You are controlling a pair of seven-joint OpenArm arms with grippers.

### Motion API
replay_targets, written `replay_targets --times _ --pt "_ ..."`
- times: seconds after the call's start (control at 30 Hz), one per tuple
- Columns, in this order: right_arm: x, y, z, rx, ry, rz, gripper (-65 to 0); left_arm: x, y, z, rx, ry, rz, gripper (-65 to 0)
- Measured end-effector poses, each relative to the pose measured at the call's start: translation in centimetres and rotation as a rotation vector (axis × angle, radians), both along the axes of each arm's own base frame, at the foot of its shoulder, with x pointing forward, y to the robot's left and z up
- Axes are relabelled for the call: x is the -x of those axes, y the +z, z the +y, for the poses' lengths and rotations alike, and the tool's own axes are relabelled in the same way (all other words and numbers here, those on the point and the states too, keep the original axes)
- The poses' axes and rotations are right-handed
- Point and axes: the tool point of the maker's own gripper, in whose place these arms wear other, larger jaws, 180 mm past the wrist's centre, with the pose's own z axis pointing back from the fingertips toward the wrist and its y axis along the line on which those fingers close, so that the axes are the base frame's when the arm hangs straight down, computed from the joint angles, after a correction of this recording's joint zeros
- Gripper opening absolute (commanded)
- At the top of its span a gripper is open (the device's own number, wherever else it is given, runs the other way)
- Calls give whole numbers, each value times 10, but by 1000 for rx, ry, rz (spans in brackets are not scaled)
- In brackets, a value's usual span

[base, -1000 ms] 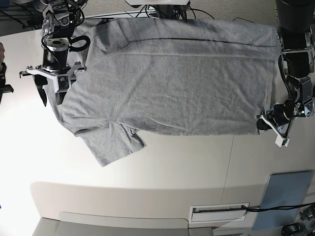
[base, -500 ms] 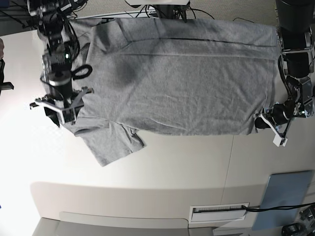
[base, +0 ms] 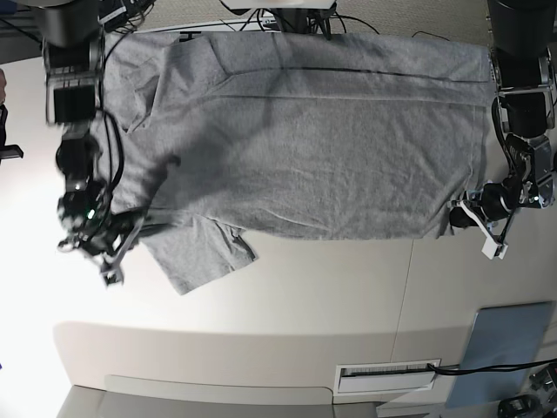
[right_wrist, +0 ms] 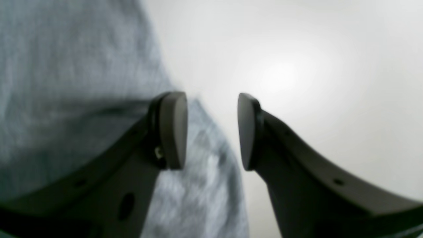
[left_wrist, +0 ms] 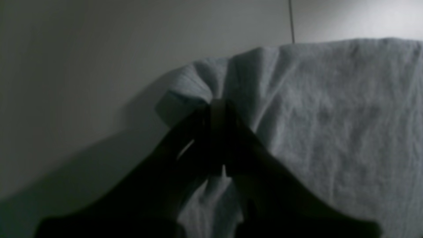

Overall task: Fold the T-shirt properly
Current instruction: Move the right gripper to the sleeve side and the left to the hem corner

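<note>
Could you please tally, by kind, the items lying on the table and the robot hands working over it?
T-shirt: 1
Blue-grey panel: 1
Robot hands: 2, the left hand shut on the T-shirt's corner, the right hand open at its edge
Total: 4

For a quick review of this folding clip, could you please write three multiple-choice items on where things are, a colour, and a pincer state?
1. Where does the left pincer hold the T-shirt?
A. a bottom hem corner
B. the collar
C. the chest centre

2. What colour is the T-shirt?
A. red
B. heather grey
C. black

3. How is the right pincer standing?
A. shut on cloth
B. open, over the shirt's edge
C. out of view

Key: 1 A, as the left wrist view shows a corner bunched in shut jaws; 2 B, as all views show grey fabric; 3 B, as a clear gap separates its pads.
</note>
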Motion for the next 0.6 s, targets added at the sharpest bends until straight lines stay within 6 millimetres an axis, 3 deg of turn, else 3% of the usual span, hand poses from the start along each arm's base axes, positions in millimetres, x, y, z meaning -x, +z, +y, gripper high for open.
replay_targets --times 0.1,0.3,0.6 --pt "-9 -7 -10 -22 -25 48 -400 0 0 0 0 0 -1 -650" --pt "-2 -41 -10 -79 2 212 -400 -1 0 -1 2 0 -3 -650" --pt "1 -51 -7 -109 20 251 -402 -1 0 -1 1 -1 -3 -650"
